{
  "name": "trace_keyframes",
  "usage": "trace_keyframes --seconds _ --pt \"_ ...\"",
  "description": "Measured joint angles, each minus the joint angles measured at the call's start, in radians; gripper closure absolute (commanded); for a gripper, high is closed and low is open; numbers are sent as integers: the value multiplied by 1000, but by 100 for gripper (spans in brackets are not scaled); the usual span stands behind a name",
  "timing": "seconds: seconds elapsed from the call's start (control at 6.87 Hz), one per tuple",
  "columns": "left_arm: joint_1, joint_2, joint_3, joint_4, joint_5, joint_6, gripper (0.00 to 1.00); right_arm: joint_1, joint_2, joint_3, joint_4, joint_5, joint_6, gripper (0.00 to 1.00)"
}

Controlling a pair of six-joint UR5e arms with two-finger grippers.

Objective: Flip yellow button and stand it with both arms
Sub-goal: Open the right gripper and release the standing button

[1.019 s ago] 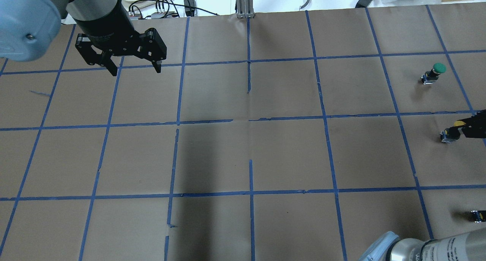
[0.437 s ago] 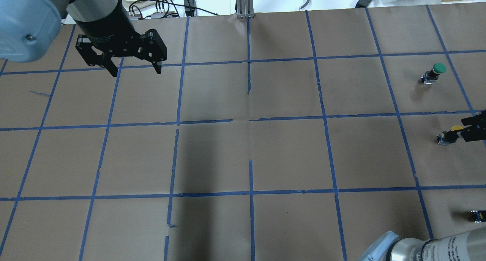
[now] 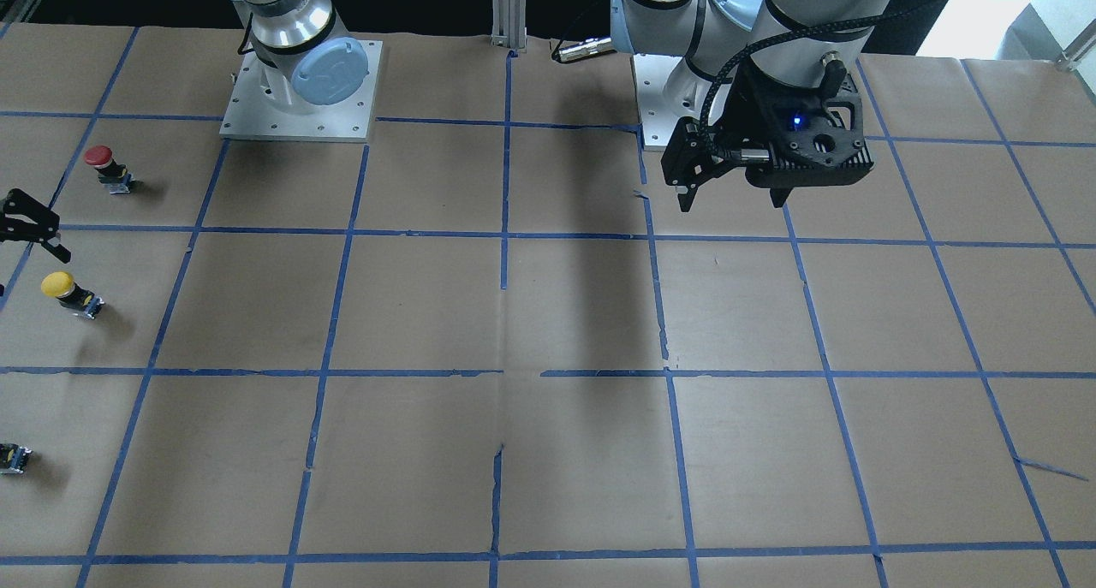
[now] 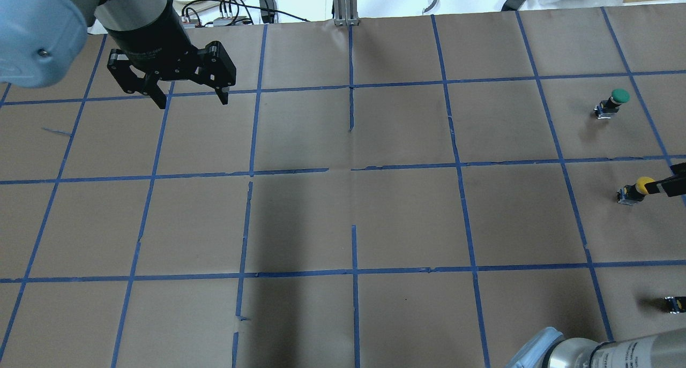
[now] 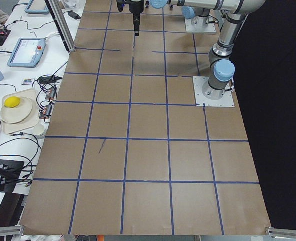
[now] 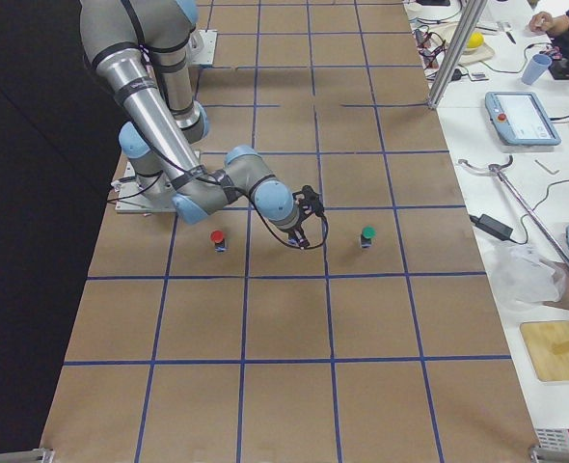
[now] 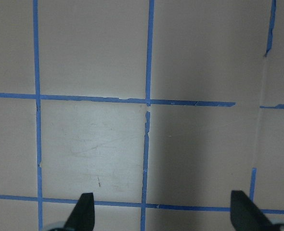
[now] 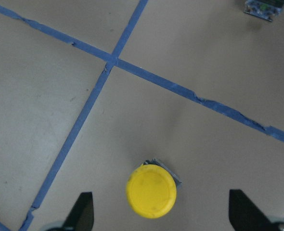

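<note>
The yellow button (image 3: 64, 290) stands upright on the brown paper, cap up, at the table's far right side; it also shows in the overhead view (image 4: 638, 188). In the right wrist view its cap (image 8: 151, 190) lies between my open fingertips. My right gripper (image 3: 34, 227) is open, just beside and above the button and apart from it, and shows at the overhead view's right edge (image 4: 672, 178). My left gripper (image 4: 192, 101) is open and empty, hanging high over the far left squares (image 3: 732, 201).
A green-capped button (image 4: 613, 101) stands one square beyond the yellow one. A red-capped button (image 3: 103, 164) stands one square nearer my base. Blue tape lines divide the paper into squares. Cables and tools lie beyond the table's far edge (image 4: 236, 4).
My right gripper has let go of the yellow button and drawn back to the right. The button, tilted in the fingers before, now stands on its own. The left arm has not moved.
</note>
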Motion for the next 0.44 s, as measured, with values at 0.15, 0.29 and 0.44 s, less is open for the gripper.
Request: trace_keyframes --seconds 0.15,0.29,0.44 --pt "0 0 0 -1 0 0 0 17 -62 0 34 -31 104 0" --pt "-1 0 0 -1 0 0 0 57 -129 -7 85 -75 234 0" --pt "-1 0 0 -2 0 0 0 123 -193 -30 147 -120 391 0"
